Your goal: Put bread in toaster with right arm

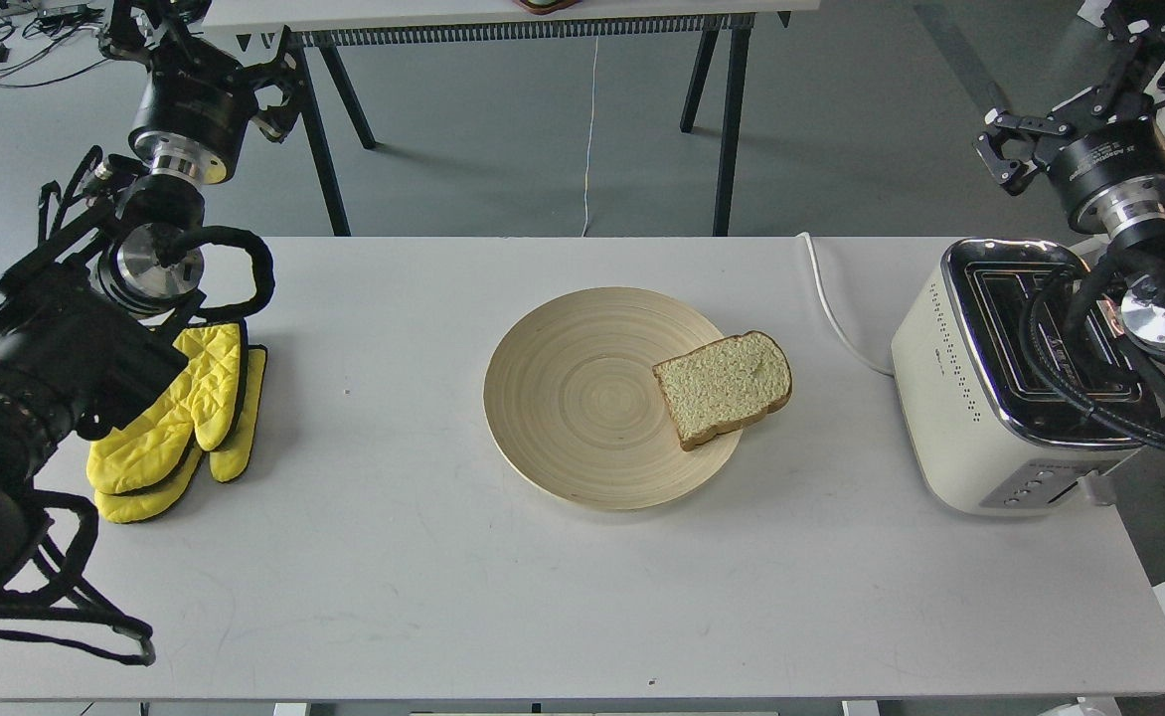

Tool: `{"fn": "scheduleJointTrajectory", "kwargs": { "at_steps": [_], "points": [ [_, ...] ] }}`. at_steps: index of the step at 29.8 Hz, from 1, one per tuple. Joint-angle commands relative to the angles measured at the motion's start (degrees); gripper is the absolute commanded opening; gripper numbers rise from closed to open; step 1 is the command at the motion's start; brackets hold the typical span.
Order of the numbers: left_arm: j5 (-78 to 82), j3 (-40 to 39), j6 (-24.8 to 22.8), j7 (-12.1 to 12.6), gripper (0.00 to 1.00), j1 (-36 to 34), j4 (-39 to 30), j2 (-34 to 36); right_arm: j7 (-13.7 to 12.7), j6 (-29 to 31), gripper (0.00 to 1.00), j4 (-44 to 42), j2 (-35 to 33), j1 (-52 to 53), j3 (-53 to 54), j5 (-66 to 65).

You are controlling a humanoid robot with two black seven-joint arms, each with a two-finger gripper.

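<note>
The bread (724,387) lies flat on the right rim of a round wooden plate (573,398), partly overhanging it, at the table's middle. At the table's right end stands the cream-white toaster (980,398), slots up, partly covered by my right arm's cables. My right gripper (1084,99) hangs raised above and behind the toaster, far from the bread; its fingers look spread and hold nothing. My left gripper (207,45) is raised at the far left, beyond the table's back edge, also spread and empty.
Yellow oven mitts (180,423) lie at the table's left under my left arm. The toaster's white cord (836,308) runs off the back edge. A second table's black legs (727,119) stand behind.
</note>
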Motion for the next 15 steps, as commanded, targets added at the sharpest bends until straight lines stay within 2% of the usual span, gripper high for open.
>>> {"fn": "scheduleJointTrajectory", "kwargs": {
  "at_steps": [1,8,15],
  "points": [
    [0.0,0.3,0.0,-0.3,1.0,0.2,0.0,-0.1,-0.1,0.3,1.0,0.8,-0.3,0.0,-0.1,0.0],
    [-0.1,-0.1,0.0,-0.6,1.0,0.2,0.1,-0.2,-0.1,0.3,1.0,2.5,-0.5,0.1,-0.1,-0.8],
    [-0.1,-0.2,0.0,-0.6,1.0,0.3,0.1,-0.4,-0.8,-2.2,1.0,10.1,-4.1,0.8,-0.8,-22.3]
  ]
}}
